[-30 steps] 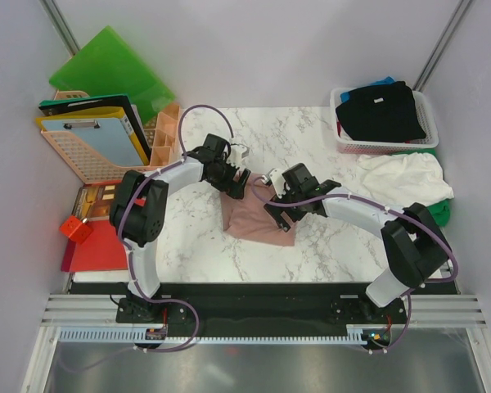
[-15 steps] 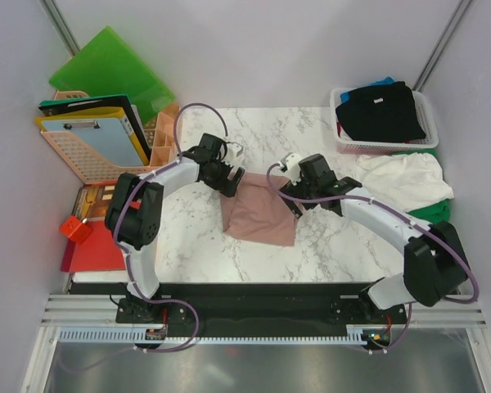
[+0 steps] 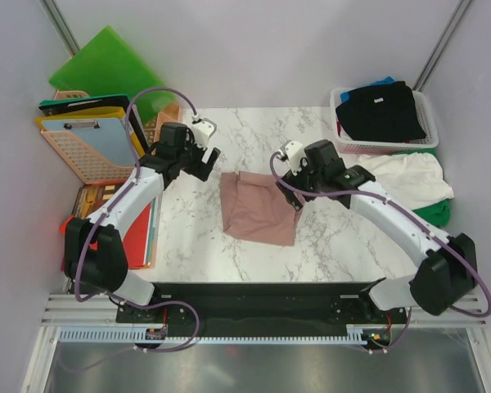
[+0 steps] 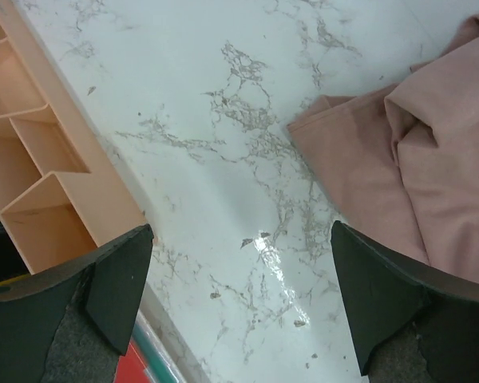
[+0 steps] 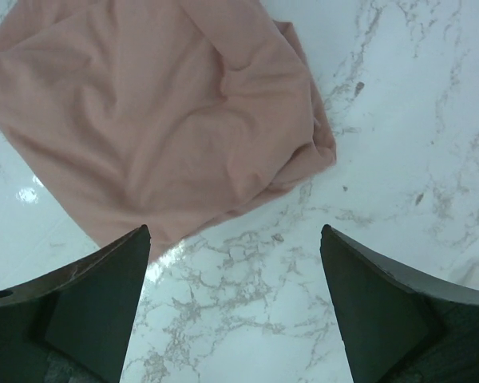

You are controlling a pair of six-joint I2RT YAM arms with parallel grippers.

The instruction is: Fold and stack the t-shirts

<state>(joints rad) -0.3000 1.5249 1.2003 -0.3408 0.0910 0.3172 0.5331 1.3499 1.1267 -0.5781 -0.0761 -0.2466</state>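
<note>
A dusty pink t-shirt [image 3: 258, 206] lies folded into a rough square on the marble table; its print is hidden. It also shows in the left wrist view [image 4: 419, 171] and the right wrist view [image 5: 156, 112]. My left gripper [image 3: 203, 158] is open and empty above bare marble, left of the shirt [image 4: 239, 299]. My right gripper [image 3: 299, 182] is open and empty just right of the shirt's edge [image 5: 235, 299]. A black t-shirt [image 3: 380, 110] lies in a white basket [image 3: 386, 146], over a blue one [image 3: 382, 82]. A white t-shirt [image 3: 405, 180] and a green one [image 3: 434, 211] lie at the right.
A peach plastic organizer [image 3: 94, 155] with clipboards stands at the left; its compartments show in the left wrist view [image 4: 32, 171]. A green folder [image 3: 110, 70] leans behind it. A red folder [image 3: 98, 246] and a red block [image 3: 76, 229] lie on the table's left end.
Both grippers have let go of the pink shirt and drawn apart. My left arm has swung back to the left toward the organizer. My right gripper has risen slightly to the right.
</note>
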